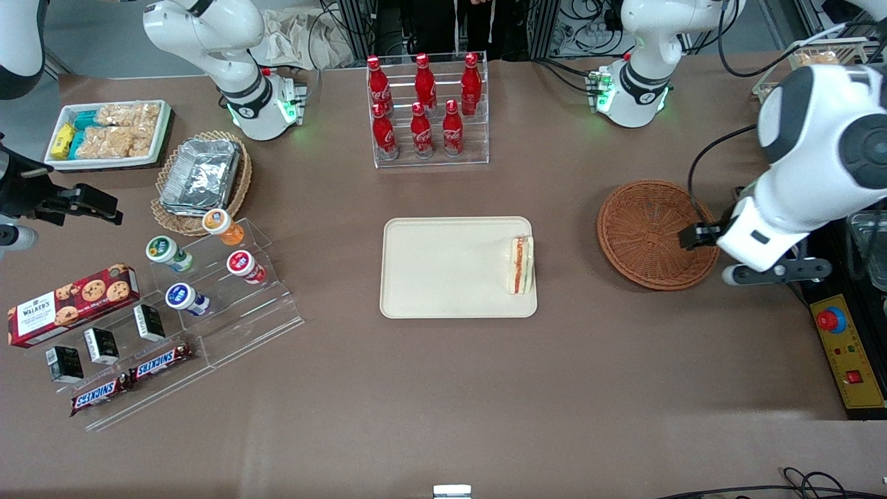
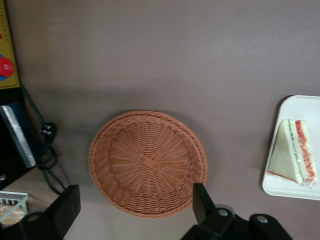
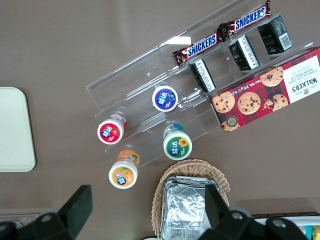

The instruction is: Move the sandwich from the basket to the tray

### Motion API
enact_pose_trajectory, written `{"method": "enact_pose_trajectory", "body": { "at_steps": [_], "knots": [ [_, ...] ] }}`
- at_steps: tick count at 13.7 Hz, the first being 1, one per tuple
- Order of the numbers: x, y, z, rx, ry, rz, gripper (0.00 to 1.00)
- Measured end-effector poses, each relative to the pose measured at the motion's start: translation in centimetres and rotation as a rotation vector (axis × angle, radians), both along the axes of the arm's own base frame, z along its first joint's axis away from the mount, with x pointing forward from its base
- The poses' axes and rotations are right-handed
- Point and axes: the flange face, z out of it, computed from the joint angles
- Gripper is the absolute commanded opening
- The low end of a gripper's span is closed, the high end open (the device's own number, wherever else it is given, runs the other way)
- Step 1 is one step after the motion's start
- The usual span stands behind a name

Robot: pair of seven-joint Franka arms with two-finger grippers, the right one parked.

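The sandwich (image 1: pixel 521 265) lies on the cream tray (image 1: pixel 443 270), at the tray's edge nearest the working arm; its red and green filling edge shows in the left wrist view (image 2: pixel 292 152), where the tray's corner (image 2: pixel 310 107) also shows. The reddish-brown basket (image 1: pixel 655 232) is empty, as seen in the left wrist view (image 2: pixel 148 162). My left gripper (image 1: pixel 698 235) hovers above the basket's rim on the working arm's side, away from the sandwich. It is open wide and empty (image 2: pixel 134 210), its fingers (image 2: pixel 202 202) high above the rim.
A rack of red cola bottles (image 1: pixel 426 111) stands farther from the front camera than the tray. A yellow control box (image 1: pixel 845 346) lies at the working arm's end. A tan basket with foil trays (image 1: pixel 201 177) and an acrylic stand with cups (image 1: pixel 208 263) lie toward the parked arm's end.
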Motion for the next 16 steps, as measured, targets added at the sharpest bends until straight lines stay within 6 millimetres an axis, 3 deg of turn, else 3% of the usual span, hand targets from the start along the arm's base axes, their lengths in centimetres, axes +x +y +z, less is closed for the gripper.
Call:
{"method": "enact_pose_trajectory", "body": {
  "at_steps": [8, 16],
  "knots": [
    [0.3, 4.3, 6.5, -0.043, -0.071, -0.087, 1.0],
    [0.2, 4.3, 6.8, -0.045, -0.072, -0.091, 1.0]
  ]
}}
